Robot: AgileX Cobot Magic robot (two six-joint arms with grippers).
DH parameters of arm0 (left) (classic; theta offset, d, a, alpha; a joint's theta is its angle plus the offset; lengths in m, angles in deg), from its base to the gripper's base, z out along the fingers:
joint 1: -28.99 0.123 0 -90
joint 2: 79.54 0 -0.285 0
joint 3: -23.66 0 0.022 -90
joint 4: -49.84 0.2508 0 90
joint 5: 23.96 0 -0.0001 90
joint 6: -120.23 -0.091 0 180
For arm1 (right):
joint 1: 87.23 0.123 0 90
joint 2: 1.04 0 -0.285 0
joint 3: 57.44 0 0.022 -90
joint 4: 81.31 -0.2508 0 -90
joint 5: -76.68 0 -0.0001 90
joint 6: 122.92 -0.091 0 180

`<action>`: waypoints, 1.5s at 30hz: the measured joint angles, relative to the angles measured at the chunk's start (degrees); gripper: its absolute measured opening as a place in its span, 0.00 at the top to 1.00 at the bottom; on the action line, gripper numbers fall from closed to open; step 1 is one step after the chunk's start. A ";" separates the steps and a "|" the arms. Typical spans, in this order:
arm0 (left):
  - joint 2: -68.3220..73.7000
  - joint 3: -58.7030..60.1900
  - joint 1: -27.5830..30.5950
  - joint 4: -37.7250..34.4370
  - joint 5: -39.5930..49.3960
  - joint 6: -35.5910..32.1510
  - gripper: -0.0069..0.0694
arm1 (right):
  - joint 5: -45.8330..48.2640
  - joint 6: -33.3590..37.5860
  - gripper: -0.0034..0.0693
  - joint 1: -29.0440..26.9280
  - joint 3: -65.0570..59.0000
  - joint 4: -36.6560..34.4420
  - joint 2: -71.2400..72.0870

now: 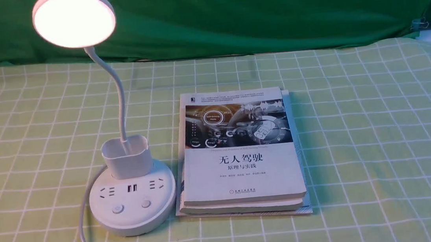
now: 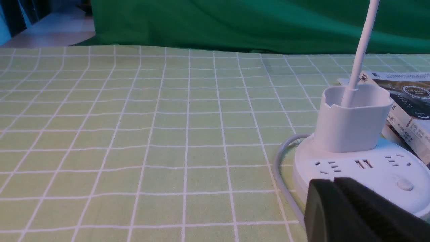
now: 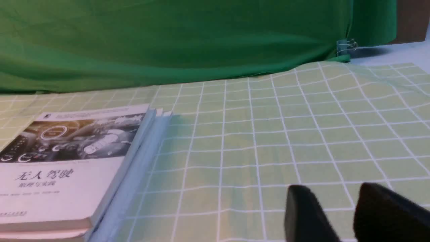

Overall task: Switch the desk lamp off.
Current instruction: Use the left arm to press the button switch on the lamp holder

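White desk lamp (image 2: 352,134) on checked bench cloth (image 2: 151,141); neck rises out of frame. Grey cord (image 2: 280,174) curls from lamp base. Stacked books (image 2: 408,111) just beside lamp. Dark left end effector (image 2: 334,183), fingers (image 2: 369,208) together, before lamp base.

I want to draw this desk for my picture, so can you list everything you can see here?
lamp: one, white, switched on, left part of the tablecloth
cable: one, pale grey, curving from the lamp's base toward the near edge
books: one stack of at least two, white top cover, just right of the lamp
tablecloth: one, light green with white grid, under everything
backdrop: one, dark green, along the far side
clip: one, greenish, on the backdrop's far right edge
left pincer: one, black, shut, close to the lamp's base
right pincer: one, black, open, over bare tablecloth right of the books
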State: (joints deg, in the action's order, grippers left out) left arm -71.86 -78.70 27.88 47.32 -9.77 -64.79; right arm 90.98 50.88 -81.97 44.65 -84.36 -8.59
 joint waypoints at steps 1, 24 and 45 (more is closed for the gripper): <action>0.00 0.00 0.00 0.00 0.00 0.00 0.91 | 0.00 0.03 0.63 0.00 0.00 0.00 0.00; 0.00 0.00 0.00 -7.29 -11.07 5.02 0.91 | 0.00 -0.06 0.63 0.00 0.00 0.00 0.00; 30.28 -29.10 0.00 -15.81 18.53 3.67 0.91 | -0.03 0.02 0.63 0.00 0.00 0.00 0.00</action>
State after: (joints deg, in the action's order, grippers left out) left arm -41.58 -107.80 27.88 31.51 8.76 -61.12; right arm 90.95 50.91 -81.97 44.65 -84.36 -8.59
